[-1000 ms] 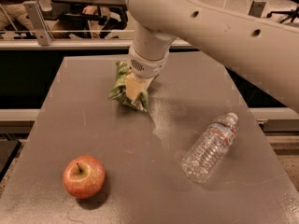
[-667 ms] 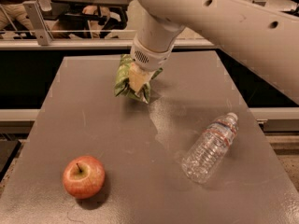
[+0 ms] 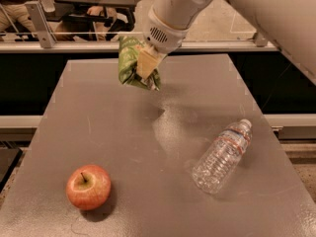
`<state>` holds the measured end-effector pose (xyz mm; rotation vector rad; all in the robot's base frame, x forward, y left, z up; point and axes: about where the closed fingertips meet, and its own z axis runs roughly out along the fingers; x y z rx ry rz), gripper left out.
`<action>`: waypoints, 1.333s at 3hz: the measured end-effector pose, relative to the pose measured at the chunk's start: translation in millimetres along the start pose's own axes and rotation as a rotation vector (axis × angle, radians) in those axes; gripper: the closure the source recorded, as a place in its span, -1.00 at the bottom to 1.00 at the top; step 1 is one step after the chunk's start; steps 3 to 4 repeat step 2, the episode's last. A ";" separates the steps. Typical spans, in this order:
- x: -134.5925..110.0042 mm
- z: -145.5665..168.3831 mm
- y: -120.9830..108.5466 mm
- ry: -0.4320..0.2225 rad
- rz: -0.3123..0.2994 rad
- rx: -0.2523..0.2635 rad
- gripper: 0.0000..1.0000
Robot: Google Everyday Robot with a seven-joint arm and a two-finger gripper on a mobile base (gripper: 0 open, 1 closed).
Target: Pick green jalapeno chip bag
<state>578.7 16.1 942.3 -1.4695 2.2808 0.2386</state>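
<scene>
Gripper [image 3: 146, 65] clamped on the green jalapeno chip bag [image 3: 127, 58], held at the far side, left of centre, seemingly clear above the grey table [image 3: 123, 147]; likely risk: slick crumpled film sliding out of the pinch under a jerky lift; red apple [image 3: 89, 186] near left; plastic water bottle [image 3: 222, 157] on its side near right; both well apart, nothing blocking the way up.

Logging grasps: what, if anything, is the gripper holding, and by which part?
The gripper, above the table's far end, holds the green jalapeno chip bag by its right half.
</scene>
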 end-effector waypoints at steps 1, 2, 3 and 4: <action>-10.5 -21.6 -1.2 -0.032 -0.062 -0.012 1.00; -12.4 -24.8 -1.6 -0.038 -0.070 -0.010 1.00; -12.4 -24.8 -1.6 -0.038 -0.070 -0.010 1.00; -12.4 -24.8 -1.6 -0.038 -0.070 -0.010 1.00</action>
